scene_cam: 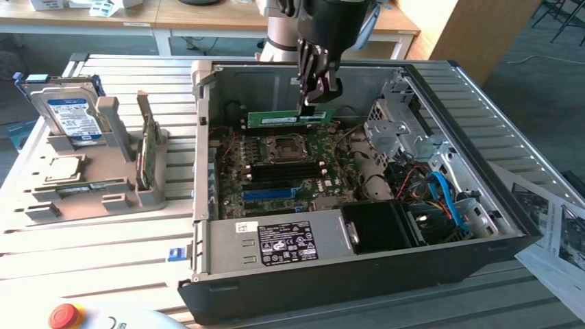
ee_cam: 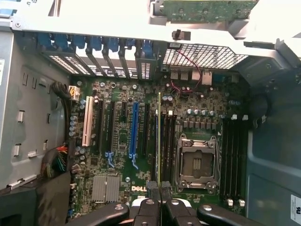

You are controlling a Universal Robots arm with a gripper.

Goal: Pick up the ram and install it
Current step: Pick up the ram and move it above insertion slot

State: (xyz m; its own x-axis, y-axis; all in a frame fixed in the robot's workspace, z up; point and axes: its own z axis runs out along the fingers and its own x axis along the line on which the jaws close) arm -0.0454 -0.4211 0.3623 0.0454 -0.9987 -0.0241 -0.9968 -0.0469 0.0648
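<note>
"Green and thin, with a whitish label strip: where is the ram (scene_cam: pixel 274 119)?"

"Pinched in the gripper (scene_cam: pixel 309 110), whose jaws are clamped on its upper edge. It hangs level inside the open computer case (scene_cam: pixel 366 281), over the middle of the motherboard (scene_cam: pixel 274 175) and near the processor socket (scene_cam: pixel 285 147)."

"Does it sit in a slot?"

"That cannot be told. From the wrist, the ram (ee_cam: pixel 159 132) appears edge-on, a fine line running out from the gripper (ee_cam: pixel 157 188). It lies along the black memory slots (ee_cam: pixel 167 136), between the long blue slot (ee_cam: pixel 134 134) and the socket (ee_cam: pixel 196 162)."

"Any writing to read?"

"DELL is printed in white on the motherboard (ee_cam: pixel 101 87), just by the fingertips. The power supply (scene_cam: pixel 274 243) at the case's near wall carries a black label with white marks too small to read. The ram's own label cannot be read either."

"And outside the case?"

"On the exterior view's left a grey holder (scene_cam: pixel 92 199) stands on the slatted table (scene_cam: pixel 92 253). It holds a hard drive (scene_cam: pixel 73 113) upright, with a blue and white label, and a broader green card (scene_cam: pixel 146 147) on edge. A red button (scene_cam: pixel 66 315) sits at the near edge, and printed sheets (scene_cam: pixel 549 233) lie on the exterior view's right."
</note>
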